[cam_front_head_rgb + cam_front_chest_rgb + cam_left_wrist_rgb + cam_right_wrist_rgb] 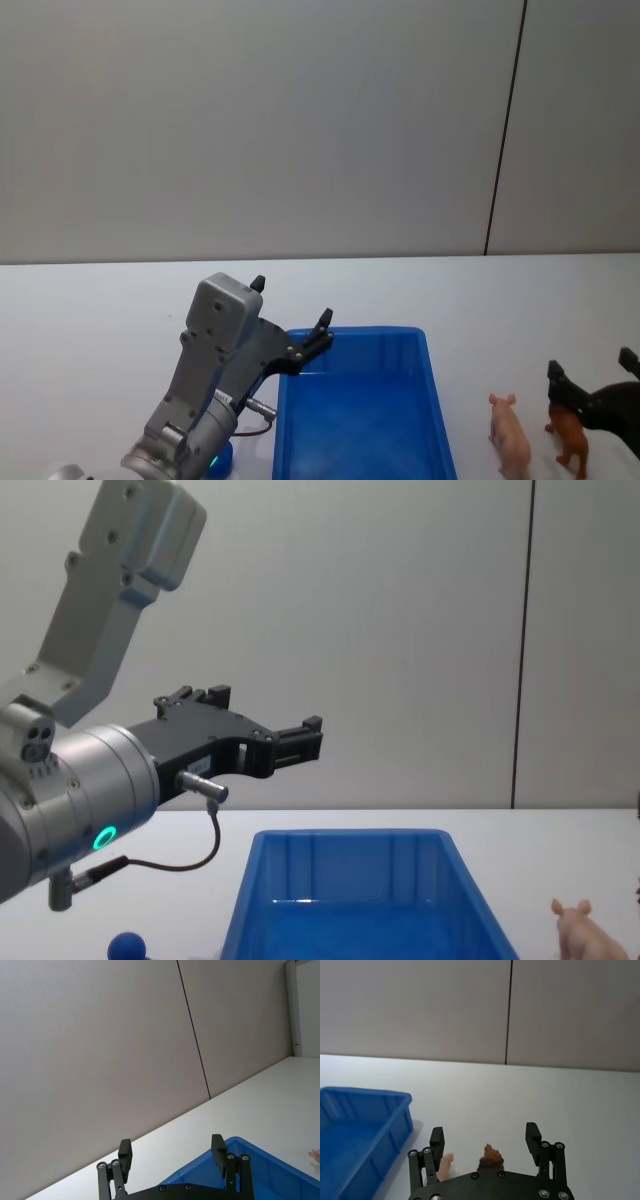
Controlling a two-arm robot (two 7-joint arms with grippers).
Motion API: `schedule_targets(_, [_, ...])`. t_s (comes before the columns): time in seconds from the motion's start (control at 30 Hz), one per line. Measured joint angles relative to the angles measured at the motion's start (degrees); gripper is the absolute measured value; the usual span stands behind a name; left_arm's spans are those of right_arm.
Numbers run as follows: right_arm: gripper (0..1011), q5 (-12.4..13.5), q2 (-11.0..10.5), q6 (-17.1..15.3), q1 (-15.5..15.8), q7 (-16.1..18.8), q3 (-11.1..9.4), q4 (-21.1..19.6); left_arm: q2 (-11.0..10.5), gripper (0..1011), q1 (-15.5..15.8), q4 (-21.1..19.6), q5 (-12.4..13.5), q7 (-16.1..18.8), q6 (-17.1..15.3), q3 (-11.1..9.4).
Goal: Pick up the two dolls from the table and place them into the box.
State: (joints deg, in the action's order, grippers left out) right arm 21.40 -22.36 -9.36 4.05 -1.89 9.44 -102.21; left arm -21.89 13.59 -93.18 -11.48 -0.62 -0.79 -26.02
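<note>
The box [350,333] sits on the white table [100,320] straight ahead of the robot, its inside bare. Both dolls stand on the table to its right: a pink pig [511,435] near the box's right wall and a brown animal [571,437] just beside the pig, farther from the box. Neither has been lifted, so the task looks to be at its first pick. The right tool [590,362] is at work, hanging low over the brown animal with its fingers [436,1136] spread wide and nothing gripped. In the right wrist view the animal's brown top lies about midway between the two fingers, while the pig shows just inside the left one of them. That placing reads as a line-up for a straddling grasp, centred on the brown animal. The two stand close, so a finger coming down between them is the likely trouble. The left tool [291,301] is raised above the box's far left corner, released and empty, pointing out toward the back wall. I judge it is held there to one side of the box's mouth so that a doll can be carried across from the right and dropped in. Whether the right fingers touch the animal yet I cannot tell
</note>
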Motion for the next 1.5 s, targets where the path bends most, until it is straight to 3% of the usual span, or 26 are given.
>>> schedule_targets(0.43, [1001,-0.6,0.9,-4.1,0.4,-2.5,0.1,3.1,0.0,1001,0.0,0.0,0.0,0.0,0.0,0.0])
schedule_targets(0.93, [999,-2.1,2.7,-5.2,0.6,-2.6,1.4,6.8,0.0,1001,0.0,0.0,0.0,0.0,0.0,0.0])
schedule_targets(1.33, [728,-4.1,4.0,-4.0,0.3,-2.4,2.1,9.5,0.0,1001,0.0,0.0,0.0,0.0,0.0,0.0])
schedule_targets(1.37, [658,-4.3,4.1,-3.8,0.3,-2.4,2.2,9.7,0.0,1001,0.0,0.0,0.0,0.0,0.0,0.0])
schedule_targets(1.5, [541,-5.0,4.3,-3.2,0.2,-2.5,2.3,10.1,0.0,1001,0.0,0.0,0.0,0.0,0.0,0.0])
